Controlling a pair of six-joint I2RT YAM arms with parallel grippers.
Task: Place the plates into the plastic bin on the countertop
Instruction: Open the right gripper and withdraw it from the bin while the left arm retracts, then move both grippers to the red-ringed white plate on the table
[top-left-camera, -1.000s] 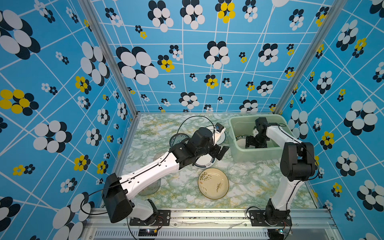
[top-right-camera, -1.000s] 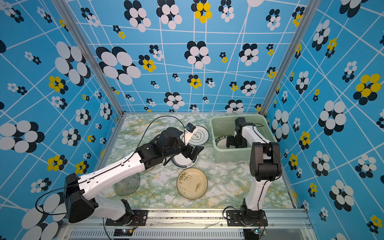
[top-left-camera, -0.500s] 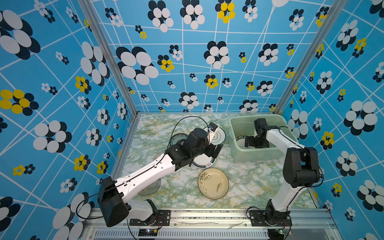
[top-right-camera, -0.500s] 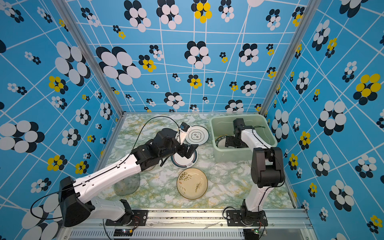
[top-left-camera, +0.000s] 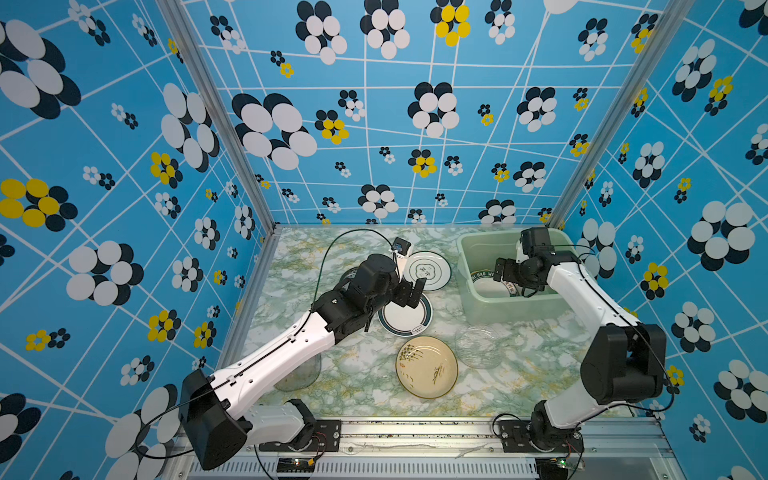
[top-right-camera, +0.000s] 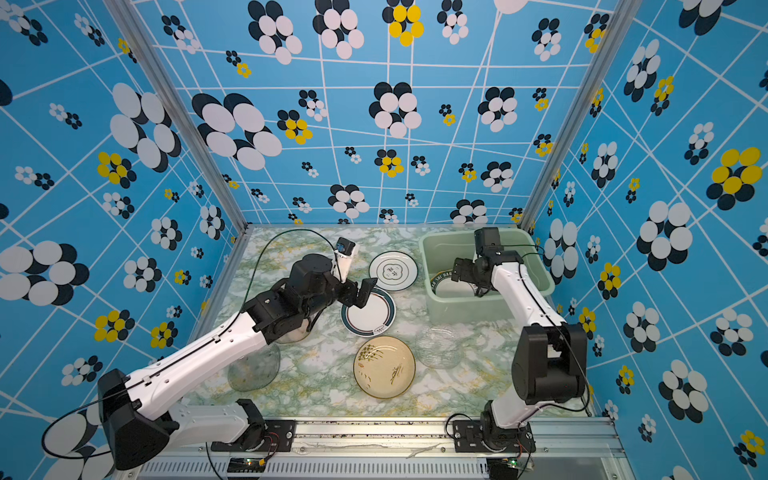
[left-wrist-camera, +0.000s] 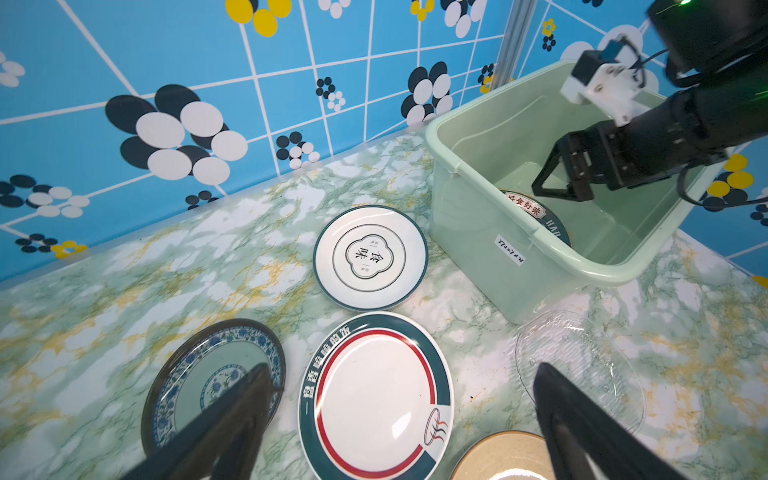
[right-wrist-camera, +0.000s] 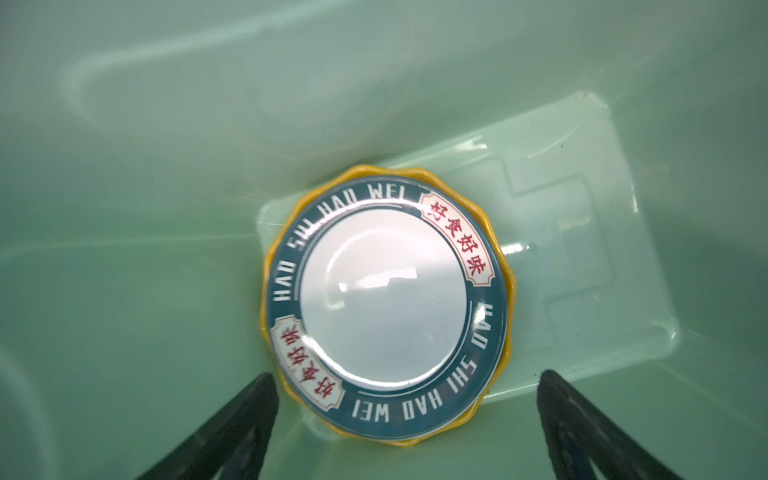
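Note:
My left gripper (top-left-camera: 411, 292) (top-right-camera: 358, 293) (left-wrist-camera: 401, 368) hangs open above a white plate with a dark green rim and a red ring (top-left-camera: 406, 318) (left-wrist-camera: 376, 399) on the countertop (top-left-camera: 361, 382). Beside that plate lie a blue-patterned plate (left-wrist-camera: 208, 374), a small white plate (top-left-camera: 428, 271) (left-wrist-camera: 370, 257), a beige plate (top-left-camera: 427, 366) and a clear glass plate (top-left-camera: 478, 345) (left-wrist-camera: 582, 365). My right gripper (top-left-camera: 501, 272) (right-wrist-camera: 405, 376) is open inside the plastic bin (top-left-camera: 465, 266) (left-wrist-camera: 469, 216). Under it a green-rimmed lettered plate (right-wrist-camera: 384, 303) rests on a yellow scalloped plate (right-wrist-camera: 510, 291).
A second clear glass plate (top-left-camera: 297, 374) (top-right-camera: 253, 368) lies under my left arm near the front left. The bin stands in the back right corner against the blue flowered walls. A metal rail (top-left-camera: 415, 436) runs along the front edge.
My left gripper has drawn back to the left over the red-ringed plate. My right gripper has opened wider inside the bin and risen; the lettered plate lies free beneath it.

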